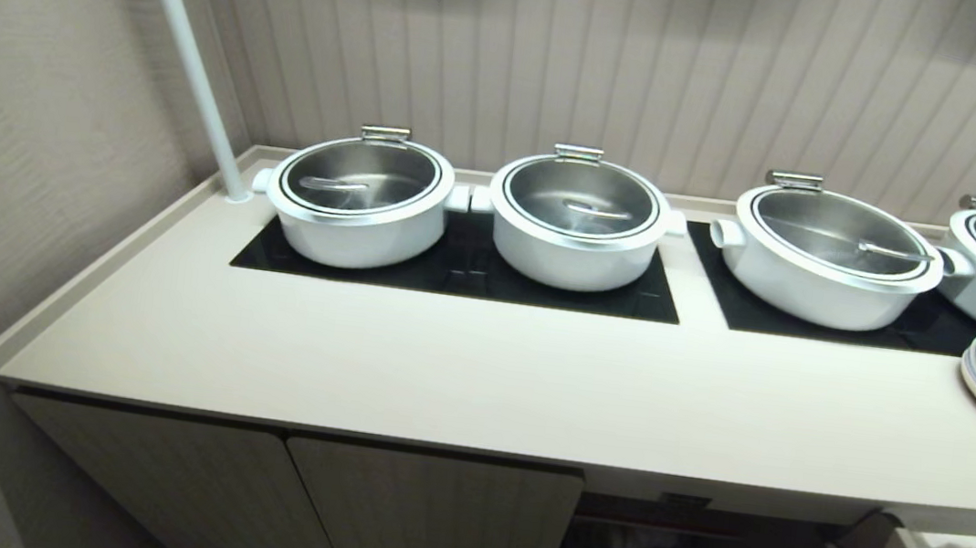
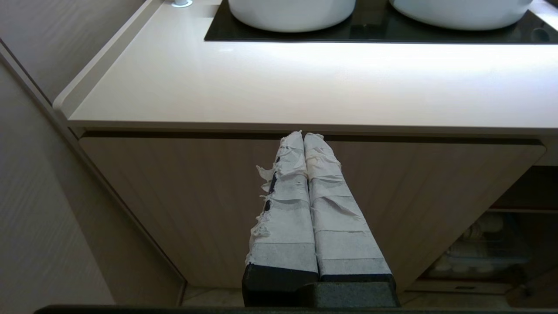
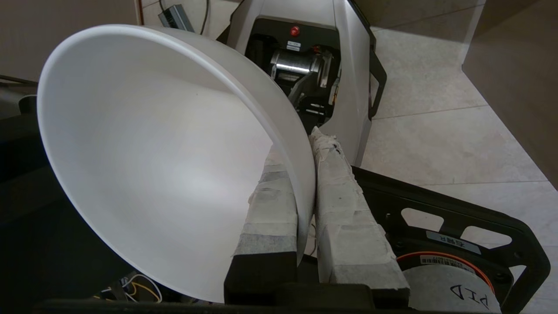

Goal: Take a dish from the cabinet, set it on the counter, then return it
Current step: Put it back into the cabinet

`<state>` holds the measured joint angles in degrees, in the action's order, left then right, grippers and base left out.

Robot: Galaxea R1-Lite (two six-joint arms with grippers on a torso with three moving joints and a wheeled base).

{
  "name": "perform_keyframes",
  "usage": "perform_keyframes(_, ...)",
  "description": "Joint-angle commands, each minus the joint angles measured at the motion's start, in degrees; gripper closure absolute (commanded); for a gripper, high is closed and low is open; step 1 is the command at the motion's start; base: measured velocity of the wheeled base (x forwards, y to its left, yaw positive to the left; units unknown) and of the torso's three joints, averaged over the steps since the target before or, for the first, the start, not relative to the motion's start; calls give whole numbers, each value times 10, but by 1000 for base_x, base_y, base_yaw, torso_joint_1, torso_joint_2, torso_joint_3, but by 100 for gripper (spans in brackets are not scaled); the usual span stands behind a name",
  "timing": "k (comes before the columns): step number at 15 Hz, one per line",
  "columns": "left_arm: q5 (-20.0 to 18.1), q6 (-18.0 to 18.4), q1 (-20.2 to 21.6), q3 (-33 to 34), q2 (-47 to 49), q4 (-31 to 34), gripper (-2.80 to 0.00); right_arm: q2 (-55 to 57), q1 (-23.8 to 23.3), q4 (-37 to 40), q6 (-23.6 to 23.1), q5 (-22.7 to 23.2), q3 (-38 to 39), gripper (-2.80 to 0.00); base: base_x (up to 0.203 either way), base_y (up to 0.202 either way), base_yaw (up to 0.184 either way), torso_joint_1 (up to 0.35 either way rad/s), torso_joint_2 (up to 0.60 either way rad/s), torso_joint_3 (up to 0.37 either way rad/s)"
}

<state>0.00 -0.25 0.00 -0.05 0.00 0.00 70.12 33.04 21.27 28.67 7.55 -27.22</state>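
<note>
White dish (image 3: 144,174) tilted in right gripper (image 3: 305,148)

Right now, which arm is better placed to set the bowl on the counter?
Right. The right gripper already pinches the bowl by its rim, while the left gripper is shut and empty by the cabinet door, below the counter.
</note>
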Motion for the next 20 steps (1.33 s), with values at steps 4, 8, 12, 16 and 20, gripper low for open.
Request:
perform_keyframes(4, 0, 0, 0, 0, 0, 0, 0, 7, 0, 1, 1, 0, -16, 0, 0, 0, 0, 0, 0, 0)
perform_keyframes(8, 0, 0, 0, 0, 0, 0, 0, 1, 0, 2, 1, 0, -21, 0, 0, 0, 0, 0, 0, 0)
perform_keyframes(12, 0, 0, 0, 0, 0, 0, 0, -2, 0, 2, 1, 0, -21, 0, 0, 0, 0, 0, 0, 0)
perform_keyframes(16, 0, 0, 0, 0, 0, 0, 0, -2, 0, 2, 2, 1, -23, 0, 0, 0, 0, 0, 0, 0)
perform_keyframes(20, 0, 0, 0, 0, 0, 0, 0, 0, 0, 2, 2, 1, -22, 0, 0, 0, 0, 0, 0, 0)
